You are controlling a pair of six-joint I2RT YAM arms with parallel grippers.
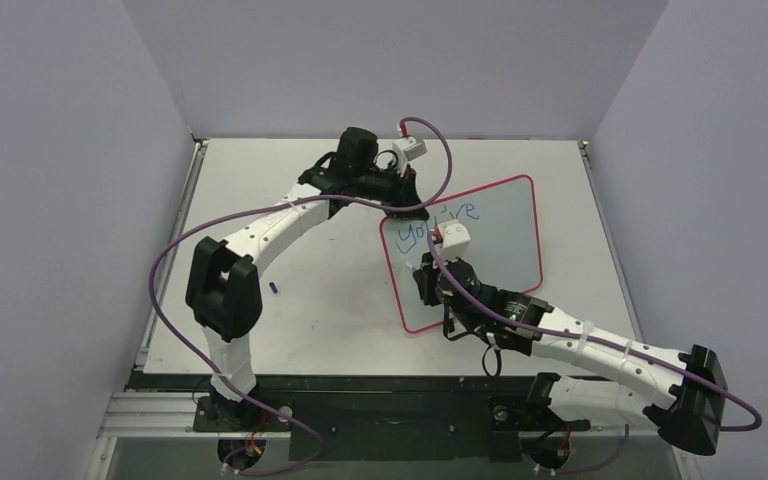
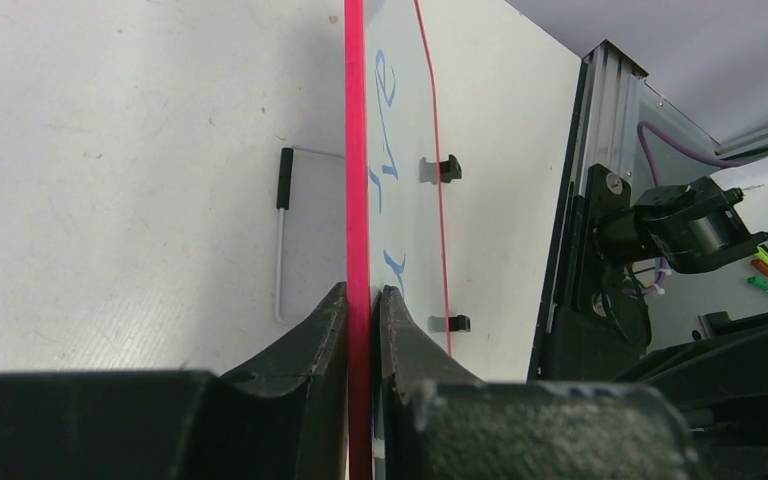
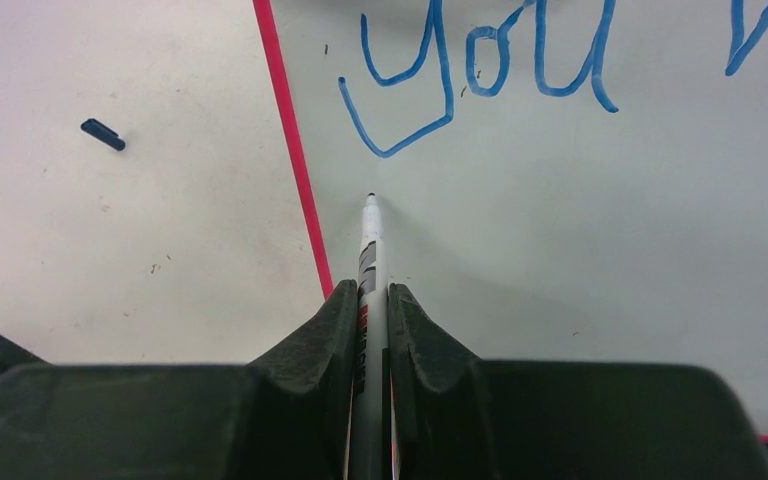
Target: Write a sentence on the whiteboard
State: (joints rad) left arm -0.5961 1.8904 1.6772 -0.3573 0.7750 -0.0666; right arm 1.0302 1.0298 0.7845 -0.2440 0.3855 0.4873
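Note:
The whiteboard (image 1: pixel 505 255) is tilted above the table, white with a thin pink-red frame. One slanted line of blue lettering (image 1: pixel 440 222) reading "You're" runs along its far edge. My left gripper (image 1: pixel 400 206) is shut on the board's far left frame edge (image 2: pixel 357 150), one finger on each side. My right gripper (image 1: pixel 423 272) is shut on a white marker pen (image 3: pixel 370 250). Its tip points at the bare board just below the "y" of the lettering (image 3: pixel 490 70), beside the left frame (image 3: pixel 295 160). I cannot tell if the tip touches.
The dark blue pen cap (image 1: pixel 274 288) lies on the table left of the board, and shows in the right wrist view (image 3: pixel 103 134). Two black feet (image 2: pixel 450 168) sit on the board's edge. A wire stand with a black sleeve shows behind the board.

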